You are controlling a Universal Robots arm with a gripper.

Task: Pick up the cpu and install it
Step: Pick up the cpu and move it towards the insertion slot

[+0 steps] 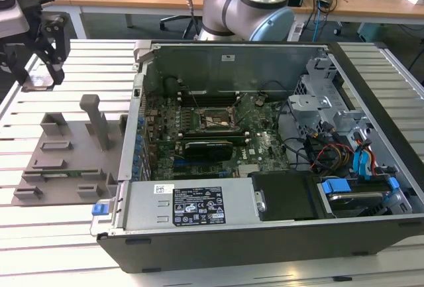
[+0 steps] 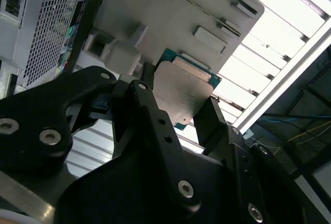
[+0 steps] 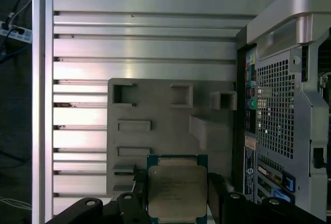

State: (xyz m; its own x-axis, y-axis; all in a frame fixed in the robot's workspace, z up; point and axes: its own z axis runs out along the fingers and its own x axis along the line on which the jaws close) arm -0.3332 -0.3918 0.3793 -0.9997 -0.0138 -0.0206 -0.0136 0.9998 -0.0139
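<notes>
In both wrist views the cpu (image 3: 177, 189) (image 2: 182, 90), a flat square chip with a silver-grey top plate and a green-blue rim, sits clamped between the black fingers (image 3: 215, 189) (image 2: 211, 121). My gripper (image 3: 177, 195) (image 2: 178, 105) is shut on it by two opposite edges. In the exterior view the gripper (image 1: 37, 68) hangs at the far left, above the slatted table and behind the grey holder tray (image 1: 66, 158) (image 3: 170, 125). The black socket frame (image 1: 212, 121) lies on the motherboard inside the open computer case (image 1: 265, 234), well to the exterior view's right of the gripper.
A tall grey post (image 1: 98, 122) rises from the holder tray near the case's left wall (image 1: 136, 128). Cables (image 1: 331, 151) and drive bays (image 1: 361, 194) crowd the case's right side. The arm's base (image 1: 248, 5) stands behind the case. The case's rear panel (image 3: 279, 110) shows beside the tray.
</notes>
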